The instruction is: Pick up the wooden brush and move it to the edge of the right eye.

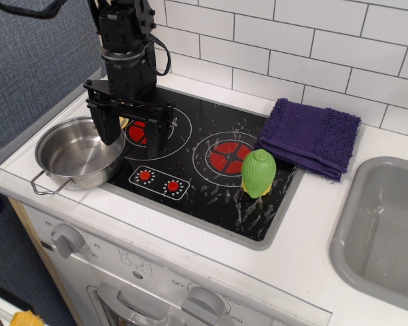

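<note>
My gripper hangs over the left burner of the black glass cooktop, its two black fingers spread apart and open. A small yellow sliver of the wooden brush shows between the fingers at the left burner's edge; the rest is hidden behind the gripper. I cannot tell whether the fingers touch it. The right eye, a red segmented disc ringed by white circles, lies well to the right of the gripper with nothing on it.
A steel pot sits just left of the gripper. A green lemon-shaped toy stands at the right eye's front right edge. A purple towel lies behind it. A grey sink is far right. Two red knob dots are printed in front.
</note>
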